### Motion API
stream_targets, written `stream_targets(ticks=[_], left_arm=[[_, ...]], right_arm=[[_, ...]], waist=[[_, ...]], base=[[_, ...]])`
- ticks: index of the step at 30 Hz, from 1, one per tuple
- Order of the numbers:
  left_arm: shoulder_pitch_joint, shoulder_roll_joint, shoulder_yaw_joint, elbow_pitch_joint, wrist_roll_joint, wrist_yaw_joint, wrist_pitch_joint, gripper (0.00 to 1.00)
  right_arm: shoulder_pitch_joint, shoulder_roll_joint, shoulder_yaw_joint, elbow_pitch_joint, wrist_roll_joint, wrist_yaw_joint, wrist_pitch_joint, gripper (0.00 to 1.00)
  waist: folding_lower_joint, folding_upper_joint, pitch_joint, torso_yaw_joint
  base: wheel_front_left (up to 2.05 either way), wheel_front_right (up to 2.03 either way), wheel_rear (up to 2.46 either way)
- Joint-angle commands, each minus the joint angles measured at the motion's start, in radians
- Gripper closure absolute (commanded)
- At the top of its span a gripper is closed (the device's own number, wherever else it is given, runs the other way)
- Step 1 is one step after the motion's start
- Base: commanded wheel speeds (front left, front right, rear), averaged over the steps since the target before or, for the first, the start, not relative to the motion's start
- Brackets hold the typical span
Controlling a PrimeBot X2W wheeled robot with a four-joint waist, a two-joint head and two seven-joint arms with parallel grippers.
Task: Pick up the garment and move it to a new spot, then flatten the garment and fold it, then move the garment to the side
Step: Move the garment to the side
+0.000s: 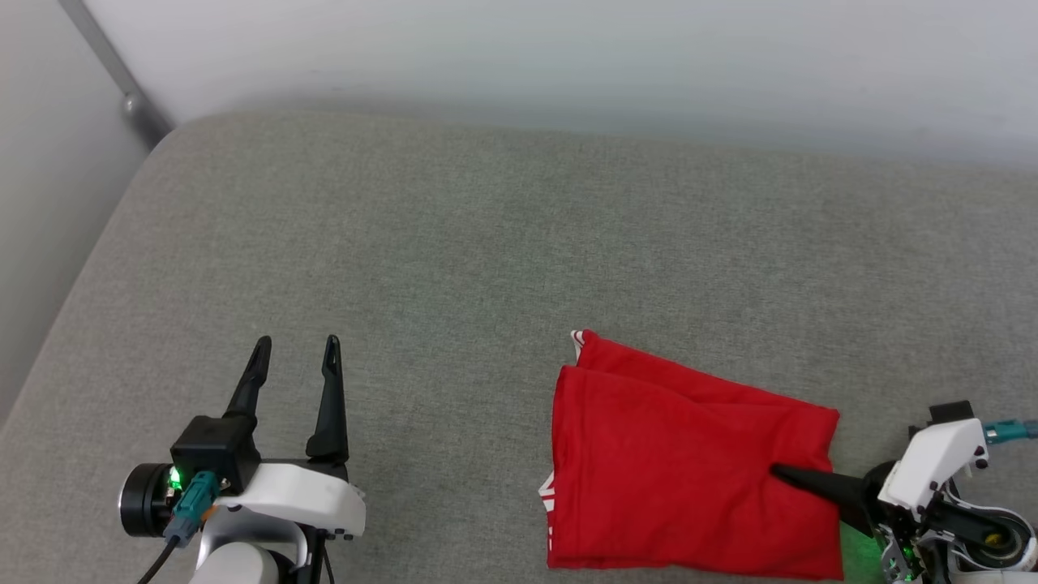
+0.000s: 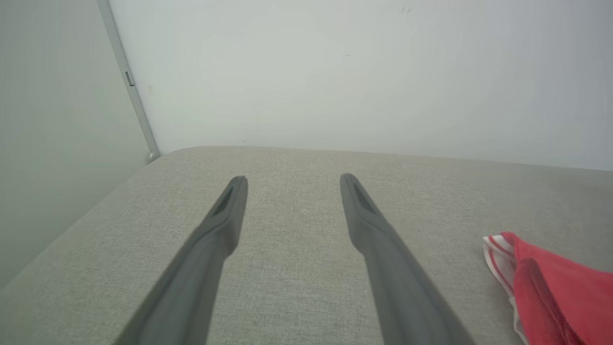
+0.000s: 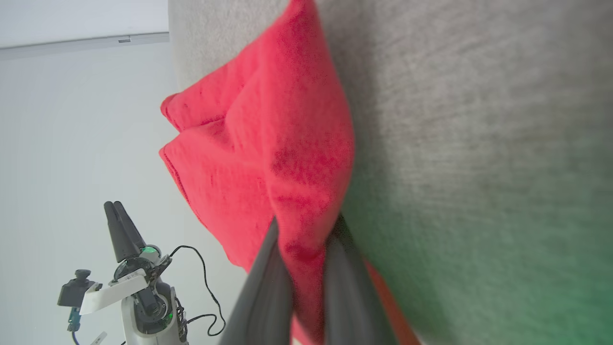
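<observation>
Garment [image 1: 689,462] long axis left-right (folded)

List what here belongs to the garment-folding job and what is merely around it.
Job:
- garment, red, folded
- right tool, shut on the garment's edge
- left tool, open, holding nothing

Merely around:
- grey cushion, just the surface underneath
- white wall
- grey bar in the corner
</observation>
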Motion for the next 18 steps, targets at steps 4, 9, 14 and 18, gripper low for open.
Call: stream_targets(ticks=[4, 9, 14, 18], left_arm=[[0.019, 0.003, 0.009, 0.005, 0.017, -0.008, -0.007, 0.0], [0.032, 0.006, 0.003, 0.011, 0.021, -0.017, -0.006, 0.0], [0.041, 0.003, 0.001, 0.004, 0.019, -0.018, -0.006, 0.0], [0.025, 0.003, -0.004, -0.008, 0.024, -0.024, -0.006, 0.0]], right_arm=[[0.016, -0.025, 0.077, -0.064, -0.05, 0.0, -0.045, 1.0], [0.039, -0.079, 0.209, -0.159, -0.15, 0.0, -0.138, 1.0], [0.022, -0.162, 0.319, -0.182, -0.294, 0.0, -0.214, 1.0], [-0.025, -0.205, 0.365, -0.163, -0.372, 0.0, -0.233, 1.0]], waist=[[0.0, -0.0001, -0.035, -0.035], [0.0, -0.0001, -0.081, -0.088], [0.0, -0.0001, -0.102, -0.177], [0.0, -0.0001, -0.075, -0.269]], base=[[0.0, 0.0, 0.0], [0.0, 0.0, 0.0], [0.0, 0.0, 0.0], [0.0, 0.0, 0.0]])
